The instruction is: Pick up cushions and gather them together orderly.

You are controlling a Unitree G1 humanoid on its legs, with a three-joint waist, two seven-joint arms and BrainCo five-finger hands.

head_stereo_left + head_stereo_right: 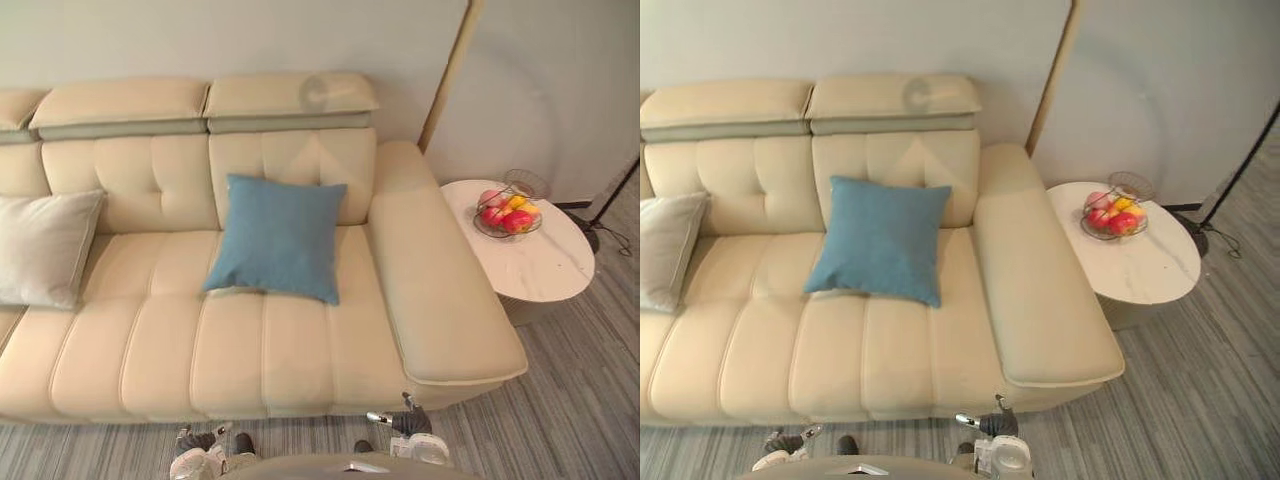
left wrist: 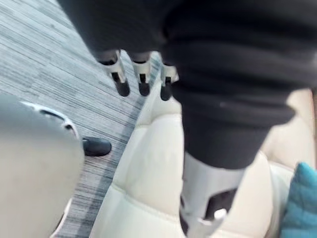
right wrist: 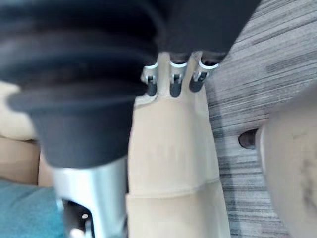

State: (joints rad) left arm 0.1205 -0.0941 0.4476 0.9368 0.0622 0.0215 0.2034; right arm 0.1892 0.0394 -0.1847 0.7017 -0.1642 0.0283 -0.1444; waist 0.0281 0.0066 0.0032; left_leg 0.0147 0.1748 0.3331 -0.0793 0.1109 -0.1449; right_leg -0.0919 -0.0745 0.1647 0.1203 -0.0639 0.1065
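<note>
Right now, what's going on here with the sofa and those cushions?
The robot stands facing a cream sofa and holds nothing. Its left hand and right hand hang low near the sofa's front edge, fingers relaxed. A blue cushion leans against the backrest, and a pale grey cushion sits apart from it, farther to the robot's left. They are not yet gathered together.

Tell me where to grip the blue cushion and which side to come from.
Probably by its side edges, coming from the front over the seat. The blue cushion leans against the sofa backrest, face toward the robot, both side edges free; its back lies against the backrest, so no reaching from behind.
</note>
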